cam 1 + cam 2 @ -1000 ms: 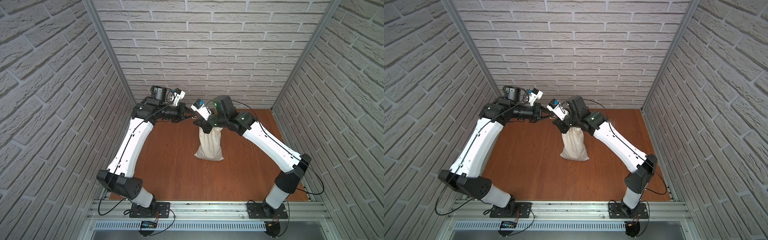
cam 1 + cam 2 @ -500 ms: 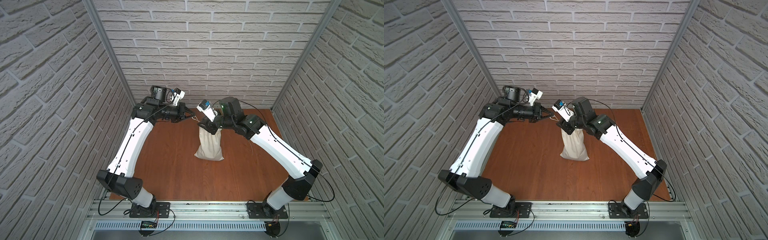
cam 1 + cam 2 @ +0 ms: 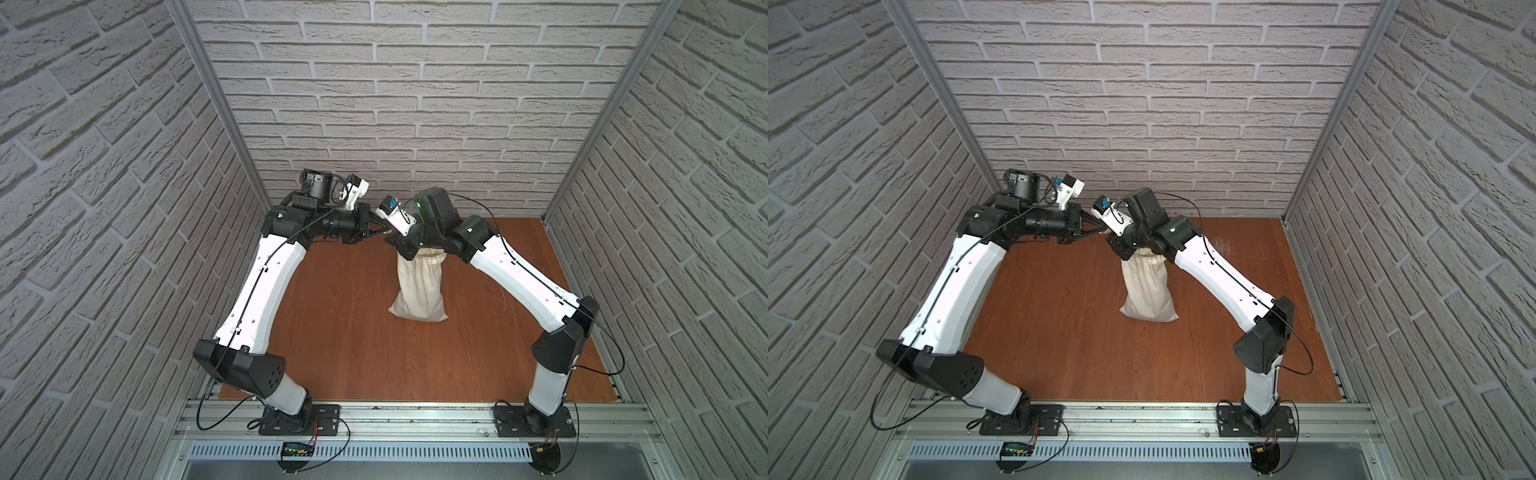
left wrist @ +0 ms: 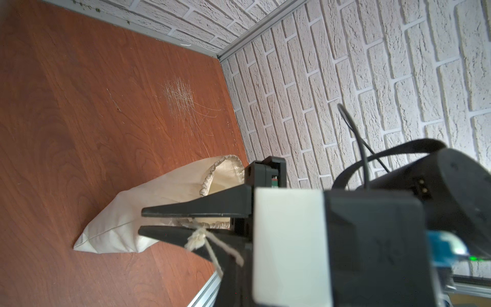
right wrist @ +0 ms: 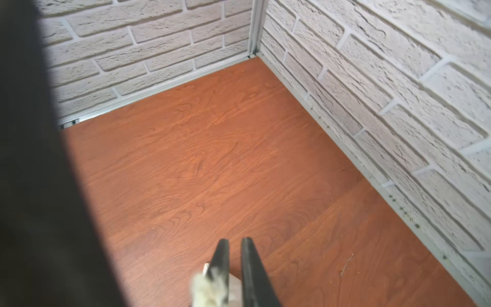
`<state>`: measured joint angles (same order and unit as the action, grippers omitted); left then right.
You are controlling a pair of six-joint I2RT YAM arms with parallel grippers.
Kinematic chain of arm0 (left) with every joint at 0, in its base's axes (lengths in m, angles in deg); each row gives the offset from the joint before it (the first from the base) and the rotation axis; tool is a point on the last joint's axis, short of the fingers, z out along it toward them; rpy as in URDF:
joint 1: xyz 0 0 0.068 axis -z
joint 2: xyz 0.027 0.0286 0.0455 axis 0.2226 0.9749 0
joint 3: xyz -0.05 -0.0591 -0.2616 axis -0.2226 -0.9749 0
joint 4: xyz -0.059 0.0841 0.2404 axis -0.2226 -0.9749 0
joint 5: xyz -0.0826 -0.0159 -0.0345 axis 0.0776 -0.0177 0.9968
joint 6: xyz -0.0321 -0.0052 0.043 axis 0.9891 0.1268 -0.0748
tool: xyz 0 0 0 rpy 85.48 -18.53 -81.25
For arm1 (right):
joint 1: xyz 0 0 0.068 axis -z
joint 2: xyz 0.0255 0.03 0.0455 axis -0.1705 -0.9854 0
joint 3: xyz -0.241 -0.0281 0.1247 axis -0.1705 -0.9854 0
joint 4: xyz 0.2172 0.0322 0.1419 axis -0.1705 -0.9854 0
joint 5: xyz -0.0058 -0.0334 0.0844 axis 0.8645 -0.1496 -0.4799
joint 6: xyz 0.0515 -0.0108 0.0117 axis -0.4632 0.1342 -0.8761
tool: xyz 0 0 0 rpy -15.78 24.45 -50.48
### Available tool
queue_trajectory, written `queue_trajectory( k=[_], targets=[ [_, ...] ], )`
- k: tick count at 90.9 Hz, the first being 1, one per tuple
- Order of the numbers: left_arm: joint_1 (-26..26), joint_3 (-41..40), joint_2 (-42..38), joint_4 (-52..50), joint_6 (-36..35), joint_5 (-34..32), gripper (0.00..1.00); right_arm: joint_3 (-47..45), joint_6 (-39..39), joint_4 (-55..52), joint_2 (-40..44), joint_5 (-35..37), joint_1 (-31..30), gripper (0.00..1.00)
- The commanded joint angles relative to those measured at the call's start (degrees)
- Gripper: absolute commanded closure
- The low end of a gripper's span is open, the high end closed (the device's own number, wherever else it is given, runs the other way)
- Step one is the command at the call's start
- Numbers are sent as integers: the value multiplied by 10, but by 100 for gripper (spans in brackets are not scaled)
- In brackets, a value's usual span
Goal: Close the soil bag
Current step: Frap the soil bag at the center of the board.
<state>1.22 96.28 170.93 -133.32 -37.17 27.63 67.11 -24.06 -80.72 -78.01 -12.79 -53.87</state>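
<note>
The left pincer (image 3: 380, 231) is seen closed to a point just beside the neck of the soil bag (image 3: 417, 291), and in the left wrist view the thin white cord (image 4: 212, 252) is shown running slack from its knot (image 4: 196, 239) down and to the right in the picture, so a grip on the cord is read there. The right pincer (image 4: 140, 222) is pictured at the neck itself with its jaws drawn almost together, a sliver of gap being left between them; the knot is lodged against the outside of one finger, and whether cloth or cord is pinched between the fingers cannot be made out. The bag is stood on the brown surface (image 3: 345, 332) toward the back wall (image 3: 415, 124), its base planted and its long axis raised nearly upright from base to gathered rim. The mouth is shown open in the left wrist view, so the closing is judged unfinished. The right arm is placed nearer, its wrist being held over the neck, while the left pincer is levelled in from the robot's left with its tips aimed at the neck. The coming move is judged to turn on that line: the cord is laid from the neck toward the left pincer, crosswise to the bag's long axis, so a pull away to the left, with the neck braced by the right pincer, would be called for.
</note>
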Motion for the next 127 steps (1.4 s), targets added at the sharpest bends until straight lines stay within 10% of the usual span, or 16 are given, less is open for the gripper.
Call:
queue_trajectory(
  k=[1, 127],
  targets=[
    [-4, 23, 0, 33, 7, 4, 100, 7, -1, 18, 4, 42, -3, 91],
    [-20, 219, 39, 92, 91, -55, 100, -117, 9, -42, 65, 132, 44, 89]
  ],
)
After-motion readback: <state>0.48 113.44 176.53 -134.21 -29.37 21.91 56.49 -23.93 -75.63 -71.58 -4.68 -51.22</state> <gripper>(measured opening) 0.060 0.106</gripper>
